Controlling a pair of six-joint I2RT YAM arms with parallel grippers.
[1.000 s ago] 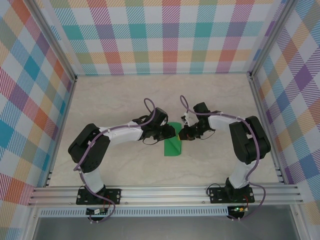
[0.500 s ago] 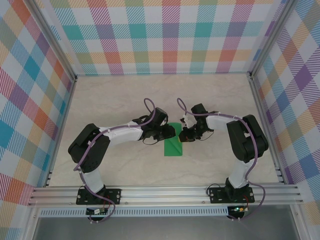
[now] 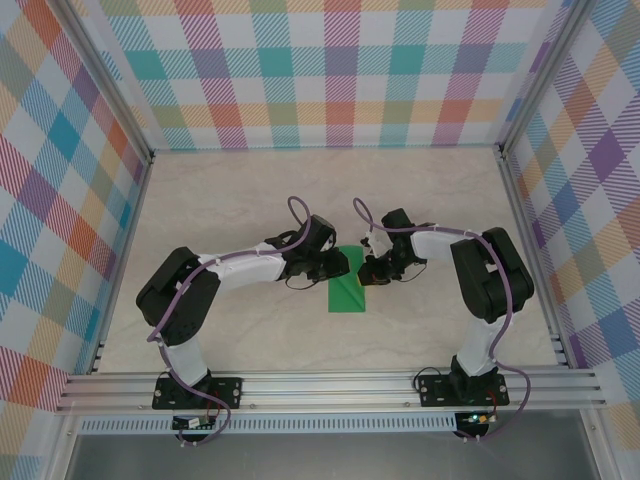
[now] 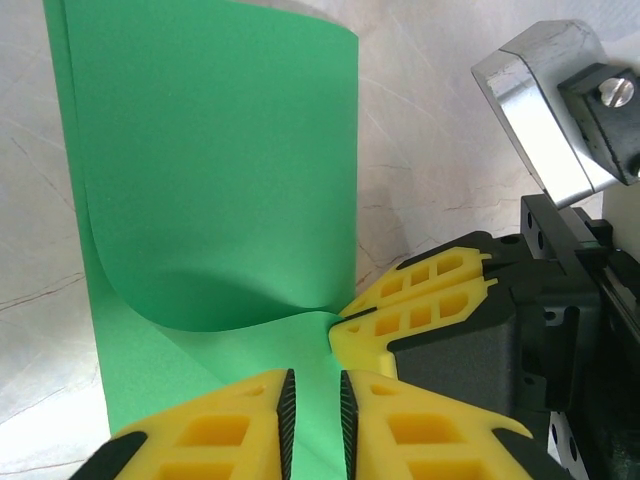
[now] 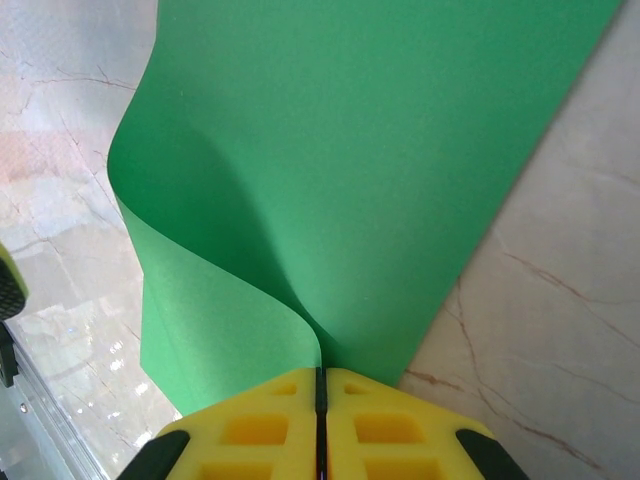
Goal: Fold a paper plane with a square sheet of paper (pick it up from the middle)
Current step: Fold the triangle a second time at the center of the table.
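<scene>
1. Top view, near edge: the left arm and the right arm both reach inward over the table.
   - Against one second ago, the right arm's elbow and its cable loop sit slightly further left.
   - The left arm is unchanged.
2. The sheet lies on the table at mid-width, in the same spot as one second ago.
   - Its outline is a narrow green rectangle with the long axis running near to far, away from the arm bases.
   - The near short edge lies free, and the far half sits between the two pincers.
3. The left pincer is at the sheet's left side.
   - In the left wrist view its yellow fingers stand a narrow gap apart over the paper, and green shows through the gap.
   - I cannot tell whether the pads touch the sheet.
4. The right pincer is at the sheet's right side, jaws pressed together and clamped on the sheet.
   - It grips where the upper layer dips to meet the lower one.
   - In the left wrist view its tips sit just beside the left pincer's right finger; I cannot tell whether they touch.
5. The sheet is doubled over. The upper layer arches across the lower one in a rounded, uncreased bend along one long side, and the opposite long edge is straight.
6. Beyond the sheet is pale marbled table, then plaid walls.
</scene>
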